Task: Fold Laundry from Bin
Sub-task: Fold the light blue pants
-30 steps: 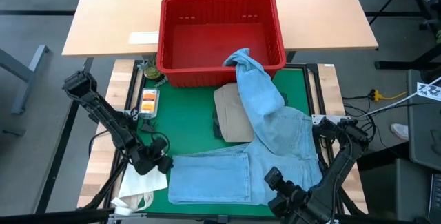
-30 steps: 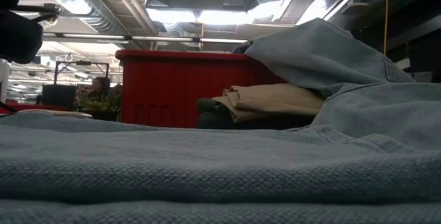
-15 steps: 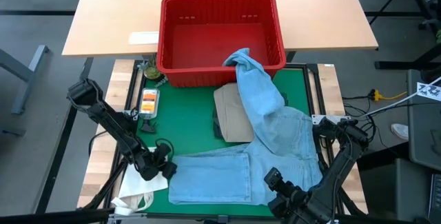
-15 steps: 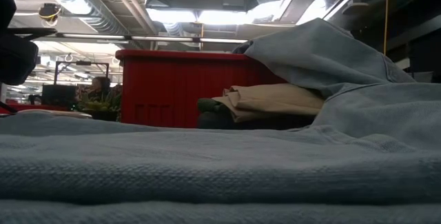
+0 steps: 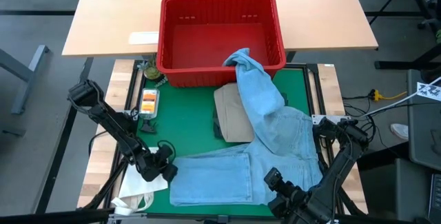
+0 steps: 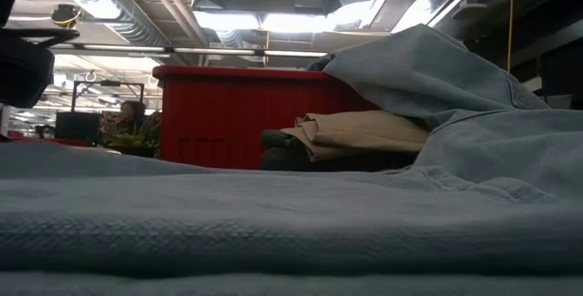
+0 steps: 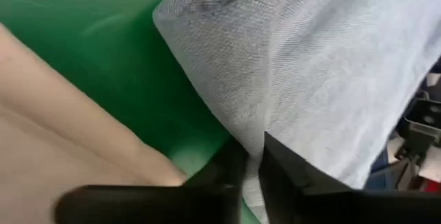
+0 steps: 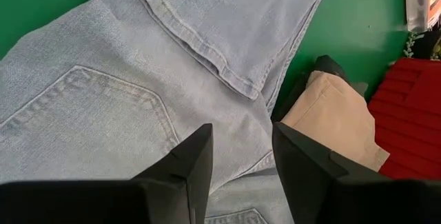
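Light blue jeans (image 5: 275,134) lie spread on the green mat (image 5: 186,124). One leg is draped up over the red bin's (image 5: 165,38) front rim, and the other leg (image 5: 210,176) runs flat along the near edge toward the left. A folded khaki garment (image 5: 231,114) lies on a dark one (image 5: 216,124) in front of the bin, partly under the jeans. My left gripper (image 5: 167,169) is shut at the flat leg's left end. My right gripper (image 8: 241,131) hovers open above the jeans' seat, near a back pocket (image 8: 83,114). My left gripper (image 7: 253,165) pinches the left end of the jeans' flat leg (image 7: 248,131) between its two fingers, at the edge of the cloth. The fingers slant down from the table's left side. Whether they hold one layer or several I cannot tell. The leg lies on the mat.
A white paper bag (image 5: 138,189) lies on the mat's near left corner, right beside my left gripper. A small orange packet (image 5: 148,101) and a little plant (image 5: 153,72) sit along the mat's left edge. A wooden table (image 5: 110,17) stands behind the bin.
My left gripper has sunk and moved toward the table's right, onto the left end of the jeans' flat leg, and has closed on it. In the low view the near cloth has bunched up slightly at the left.
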You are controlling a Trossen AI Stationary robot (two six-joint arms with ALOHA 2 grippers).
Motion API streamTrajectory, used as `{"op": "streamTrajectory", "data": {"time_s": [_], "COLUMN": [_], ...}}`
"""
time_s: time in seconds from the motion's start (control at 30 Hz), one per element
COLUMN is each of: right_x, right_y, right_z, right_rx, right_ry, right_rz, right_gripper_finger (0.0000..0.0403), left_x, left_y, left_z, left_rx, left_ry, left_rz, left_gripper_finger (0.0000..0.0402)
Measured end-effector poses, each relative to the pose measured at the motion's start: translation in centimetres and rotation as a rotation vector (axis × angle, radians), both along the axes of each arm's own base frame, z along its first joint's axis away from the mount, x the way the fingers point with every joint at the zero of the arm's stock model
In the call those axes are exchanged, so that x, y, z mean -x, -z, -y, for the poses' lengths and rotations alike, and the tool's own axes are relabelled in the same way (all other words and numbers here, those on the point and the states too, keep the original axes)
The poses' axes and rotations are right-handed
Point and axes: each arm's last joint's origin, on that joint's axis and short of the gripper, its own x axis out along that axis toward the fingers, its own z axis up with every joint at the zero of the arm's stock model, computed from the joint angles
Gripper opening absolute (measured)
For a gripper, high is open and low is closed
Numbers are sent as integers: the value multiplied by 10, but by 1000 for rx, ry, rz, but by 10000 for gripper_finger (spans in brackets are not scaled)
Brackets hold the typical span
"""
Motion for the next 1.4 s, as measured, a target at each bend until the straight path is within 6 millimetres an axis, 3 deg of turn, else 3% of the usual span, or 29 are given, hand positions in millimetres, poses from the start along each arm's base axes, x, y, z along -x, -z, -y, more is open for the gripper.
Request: {"op": "streamTrajectory", "data": {"time_s": [0.1,0.43,0.83,1.1,1.4], "right_x": [0,0,-1,-1,-1], "right_y": [0,0,1,1,1], "right_z": [0,0,-3,-3,-3], "right_rx": [0,-12,-60,-60,-60], "right_ry": [0,1,1,1,1], "right_rz": [0,-12,-31,-31,-32], "right_gripper_finger": [152,152,152,152,152], "left_x": [1,13,39,43,40], "left_y": [-5,-37,-69,-92,-145], "left_z": [3,0,-27,-35,-33], "left_rx": [18,91,130,170,102], "left_ry": [12,27,-3,-30,33], "left_rz": [12,111,98,224,307], "left_gripper_finger": [8,4,4,4,3]}}
